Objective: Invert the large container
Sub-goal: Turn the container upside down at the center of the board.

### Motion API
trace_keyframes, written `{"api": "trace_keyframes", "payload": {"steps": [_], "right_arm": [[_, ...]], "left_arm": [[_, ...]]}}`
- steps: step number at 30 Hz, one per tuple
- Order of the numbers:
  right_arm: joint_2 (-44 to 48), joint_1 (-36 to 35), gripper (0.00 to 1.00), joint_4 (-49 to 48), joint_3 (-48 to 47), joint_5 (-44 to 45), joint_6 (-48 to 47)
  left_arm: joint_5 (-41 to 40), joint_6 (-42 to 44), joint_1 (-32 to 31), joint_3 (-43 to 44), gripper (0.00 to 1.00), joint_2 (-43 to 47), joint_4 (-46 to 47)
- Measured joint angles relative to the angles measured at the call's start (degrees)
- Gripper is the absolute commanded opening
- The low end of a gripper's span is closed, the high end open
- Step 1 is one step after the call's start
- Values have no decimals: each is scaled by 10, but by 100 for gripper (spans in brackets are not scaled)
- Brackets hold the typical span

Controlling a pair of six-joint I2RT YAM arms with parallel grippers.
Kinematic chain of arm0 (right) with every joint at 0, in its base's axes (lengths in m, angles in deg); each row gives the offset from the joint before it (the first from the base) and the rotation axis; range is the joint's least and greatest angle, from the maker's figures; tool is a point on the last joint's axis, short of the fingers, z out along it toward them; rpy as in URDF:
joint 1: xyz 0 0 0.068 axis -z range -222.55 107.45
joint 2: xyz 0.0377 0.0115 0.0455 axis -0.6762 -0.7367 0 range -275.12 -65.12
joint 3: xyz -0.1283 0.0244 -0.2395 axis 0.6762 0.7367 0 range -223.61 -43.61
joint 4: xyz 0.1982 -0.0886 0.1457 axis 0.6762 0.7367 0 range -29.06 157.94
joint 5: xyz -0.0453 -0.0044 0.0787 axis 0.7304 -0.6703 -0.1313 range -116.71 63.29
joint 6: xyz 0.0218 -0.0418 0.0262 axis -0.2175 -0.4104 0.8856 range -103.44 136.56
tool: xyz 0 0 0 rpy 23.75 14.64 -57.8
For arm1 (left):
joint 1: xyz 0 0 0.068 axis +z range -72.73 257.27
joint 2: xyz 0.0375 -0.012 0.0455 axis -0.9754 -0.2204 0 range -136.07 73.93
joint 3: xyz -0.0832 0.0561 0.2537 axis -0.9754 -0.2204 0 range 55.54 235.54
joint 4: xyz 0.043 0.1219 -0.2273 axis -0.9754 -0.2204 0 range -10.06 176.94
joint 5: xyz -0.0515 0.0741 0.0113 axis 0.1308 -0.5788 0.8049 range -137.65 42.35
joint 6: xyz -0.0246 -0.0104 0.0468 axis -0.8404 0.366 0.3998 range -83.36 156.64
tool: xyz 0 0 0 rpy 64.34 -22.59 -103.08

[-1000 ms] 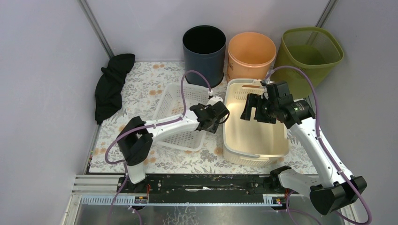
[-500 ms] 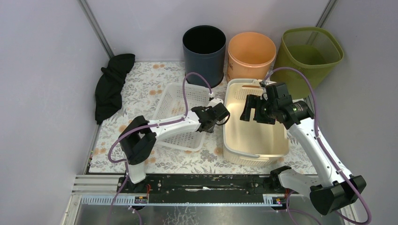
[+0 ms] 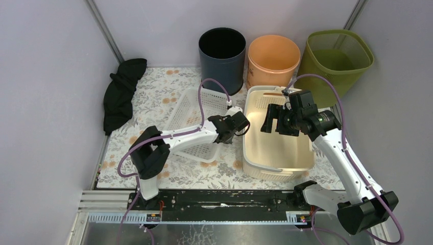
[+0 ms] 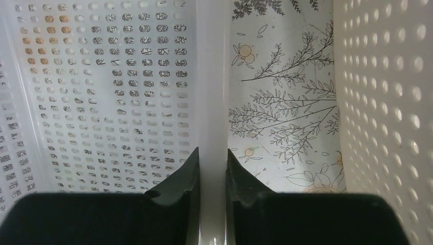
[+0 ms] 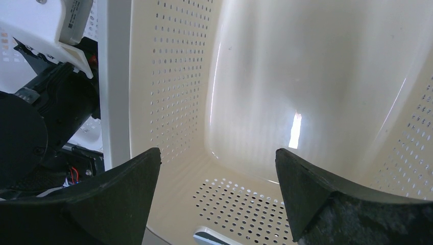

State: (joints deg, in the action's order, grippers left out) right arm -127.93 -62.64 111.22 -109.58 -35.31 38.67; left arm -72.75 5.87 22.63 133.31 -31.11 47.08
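The cream tub [image 3: 246,133], the larger of the two containers on the mat, stands upright at centre right. Beside it on the left is a white perforated basket [image 3: 196,109]. My left gripper [image 3: 240,125] is shut on the white basket's right rim [image 4: 212,76], which runs between the two fingers [image 4: 212,158]. The tub's holed outer wall [image 4: 388,102] passes just to the right. My right gripper [image 3: 276,121] hangs open above the inside of the tub [image 5: 265,92], with nothing between its fingers [image 5: 218,158].
Three bins stand at the back: a dark one [image 3: 222,48], an orange one [image 3: 273,56] and a green mesh one [image 3: 337,56]. A black cloth [image 3: 121,92] lies at the mat's left edge. The left arm's wrist [image 5: 46,102] is close to the tub's left rim.
My left gripper's jaws have closed onto the white basket's rim, and the basket has shifted slightly. The right arm has hardly moved and stays open.
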Motion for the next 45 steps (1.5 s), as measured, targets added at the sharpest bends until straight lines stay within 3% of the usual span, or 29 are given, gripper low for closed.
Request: {"api": "trace_keyframes", "payload": {"steps": [21,38,45], "right_arm": [[1,0,90,0,1,-1,0],[1,0,90,0,-2,-11,2],[1,0,90,2,-7,-12,2]], "left_arm": [[56,-29,43,106,1,94,-70],[187,-37,154,100,0,189,-76],[251,-45,190,61,1,233,-50]]}}
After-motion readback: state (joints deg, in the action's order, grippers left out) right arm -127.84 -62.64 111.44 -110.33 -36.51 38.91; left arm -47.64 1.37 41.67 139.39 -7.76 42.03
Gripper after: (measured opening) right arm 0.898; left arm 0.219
